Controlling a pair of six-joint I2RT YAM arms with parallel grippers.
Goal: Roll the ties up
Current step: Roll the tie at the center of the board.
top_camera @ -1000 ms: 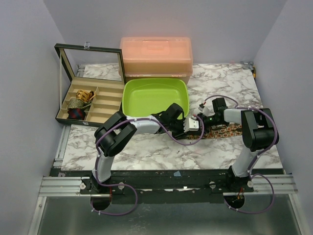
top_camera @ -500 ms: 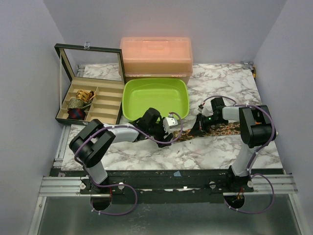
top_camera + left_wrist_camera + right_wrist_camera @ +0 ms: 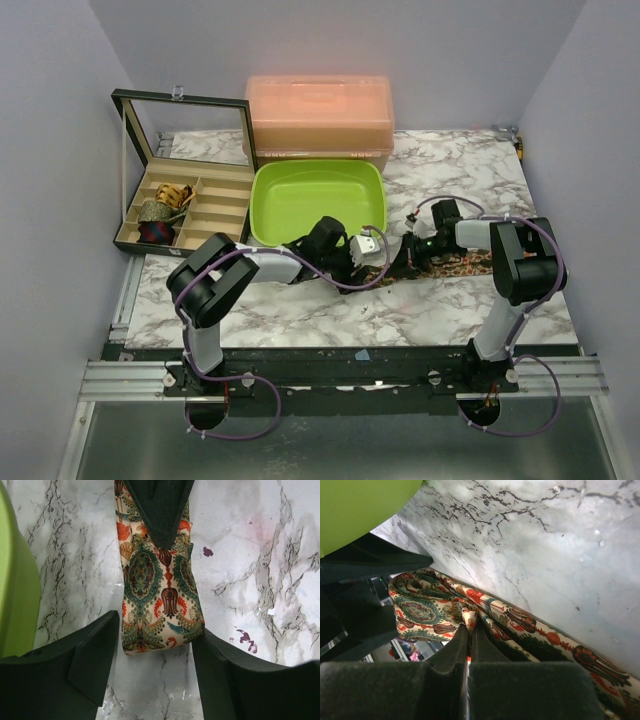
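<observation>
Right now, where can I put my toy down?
The table is bare right of the orange box, behind the tie, and along the front edge. It is crowded beside the green tray, where the left gripper and right gripper meet.

The left gripper (image 3: 157, 656) is holding its two dark fingers (image 3: 90, 655) spread wide, flanking the folded end of the tie (image 3: 160, 597). The tie is lying flat on the marble table (image 3: 260, 580), running away toward the top of the view. There, the right gripper (image 3: 160, 532) is showing as a dark wedge bearing down on the fabric. The lime-green tray (image 3: 17, 595) is filling the left edge.
</observation>
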